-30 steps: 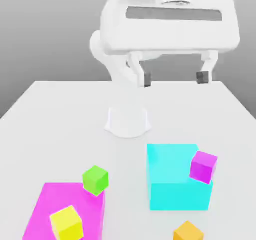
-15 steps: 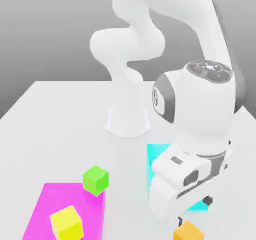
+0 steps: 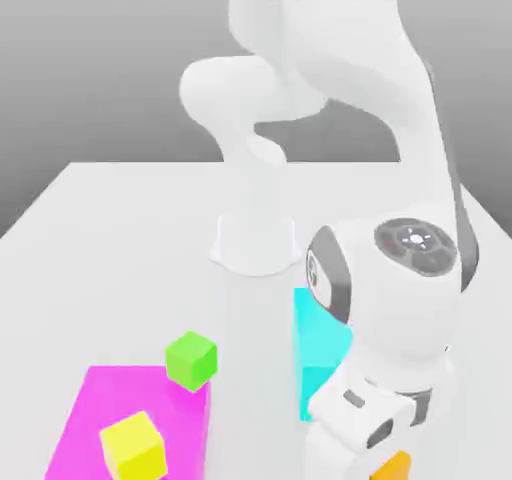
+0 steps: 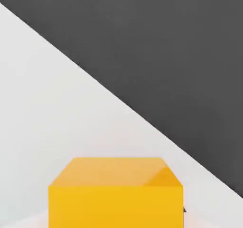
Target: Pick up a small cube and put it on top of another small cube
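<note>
The white counter (image 3: 110,238) carried everything, and the white arm (image 3: 390,298) bent down over its near edge at the exterior view's right. With the arm's round base (image 3: 255,243) as the landmark, the flat magenta block (image 3: 100,408) lay nearer the camera and toward the exterior view's left. The cyan block (image 3: 318,343) sat nearer the camera than the base and slightly to the exterior view's right, mostly hidden behind the arm's wrist. The small green cube (image 3: 191,358) stood at the magenta block's far corner, and the small yellow cube (image 3: 132,446) rested on top of that block. The small orange cube (image 3: 396,467) lay farthest from the base, at the near edge just under the wrist; in the hand view the orange cube (image 4: 116,194) sat close below the camera on the counter (image 4: 57,108). Whether the claw was open or closed could not be told.
</note>
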Controlling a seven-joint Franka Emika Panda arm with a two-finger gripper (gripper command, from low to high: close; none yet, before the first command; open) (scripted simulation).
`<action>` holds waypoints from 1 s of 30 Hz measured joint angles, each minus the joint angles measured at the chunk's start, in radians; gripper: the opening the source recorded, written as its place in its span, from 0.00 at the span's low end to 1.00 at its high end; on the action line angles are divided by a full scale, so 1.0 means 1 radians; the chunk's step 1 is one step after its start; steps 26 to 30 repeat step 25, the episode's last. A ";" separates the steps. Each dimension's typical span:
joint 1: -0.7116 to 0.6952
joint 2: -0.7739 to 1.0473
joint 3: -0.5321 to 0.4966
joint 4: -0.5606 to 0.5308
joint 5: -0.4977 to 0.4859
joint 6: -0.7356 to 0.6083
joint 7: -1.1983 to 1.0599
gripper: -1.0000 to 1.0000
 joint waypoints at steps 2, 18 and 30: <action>-0.028 -0.050 -0.028 0.002 0.008 -0.053 0.007 0.00; -0.250 -0.124 -0.231 0.045 0.122 -0.176 0.026 1.00; -0.244 -0.205 -0.242 0.059 0.090 -0.266 0.050 1.00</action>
